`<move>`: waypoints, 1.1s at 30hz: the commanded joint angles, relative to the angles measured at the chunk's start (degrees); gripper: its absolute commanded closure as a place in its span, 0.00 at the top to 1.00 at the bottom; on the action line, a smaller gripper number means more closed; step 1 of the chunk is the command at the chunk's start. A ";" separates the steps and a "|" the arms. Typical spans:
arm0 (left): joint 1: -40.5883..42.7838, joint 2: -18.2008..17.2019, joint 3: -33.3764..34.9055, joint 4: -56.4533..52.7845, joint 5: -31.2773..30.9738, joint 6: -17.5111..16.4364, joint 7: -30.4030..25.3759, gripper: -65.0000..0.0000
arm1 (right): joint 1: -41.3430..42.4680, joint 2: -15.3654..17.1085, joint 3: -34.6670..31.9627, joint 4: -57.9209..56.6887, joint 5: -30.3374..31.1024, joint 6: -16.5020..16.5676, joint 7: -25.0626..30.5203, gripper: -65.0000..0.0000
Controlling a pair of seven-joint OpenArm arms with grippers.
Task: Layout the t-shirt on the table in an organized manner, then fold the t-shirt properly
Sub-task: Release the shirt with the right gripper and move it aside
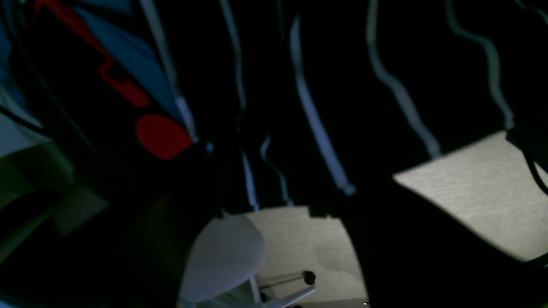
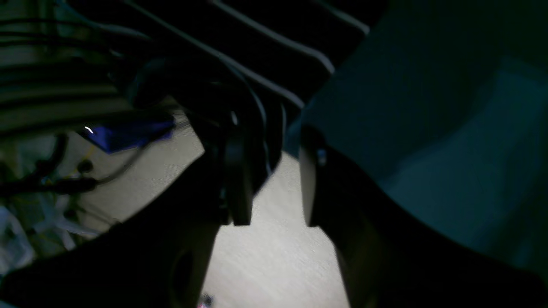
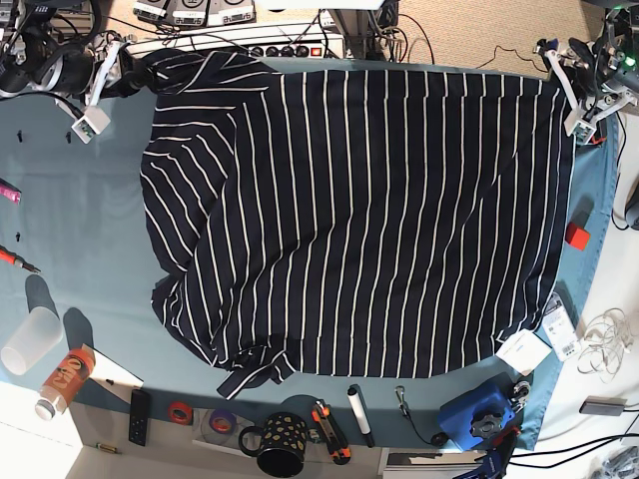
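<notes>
The dark navy t-shirt [image 3: 359,220] with thin white stripes lies spread wide on the teal table [image 3: 90,249]. One sleeve sits at the far left corner and the near left edge is bunched. My left gripper [image 3: 582,125] hovers at the shirt's far right corner. In the left wrist view its jaws stand apart at the hanging striped edge [image 1: 308,111], with floor showing between them. My right gripper [image 3: 88,122] is at the far left, beside the sleeve. Its fingers [image 2: 235,188] stand open over the floor, with striped fabric [image 2: 265,47] just beyond them and teal cloth [image 2: 428,128] to the right.
Along the near edge stand a clear cup [image 3: 28,339], an orange can [image 3: 62,379], a remote [image 3: 140,416], a spotted black mug [image 3: 275,444], a white marker [image 3: 359,414] and a blue device [image 3: 474,414]. A red block [image 3: 576,236] sits at the right. A power strip [image 3: 250,45] runs along the far edge.
</notes>
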 commanded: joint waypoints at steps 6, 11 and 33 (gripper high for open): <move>-0.20 -1.29 -0.72 0.57 4.61 3.89 -0.15 0.42 | 2.99 1.07 15.30 0.72 10.38 -0.01 0.79 0.29; -1.01 -1.29 -0.72 0.57 5.22 4.26 -0.28 0.42 | 13.64 1.09 17.49 0.37 -0.04 -0.01 0.79 0.29; -5.20 -0.94 -0.70 0.57 3.69 4.70 -1.49 0.42 | 40.85 -1.38 -16.83 -38.03 -20.83 -0.01 13.92 0.29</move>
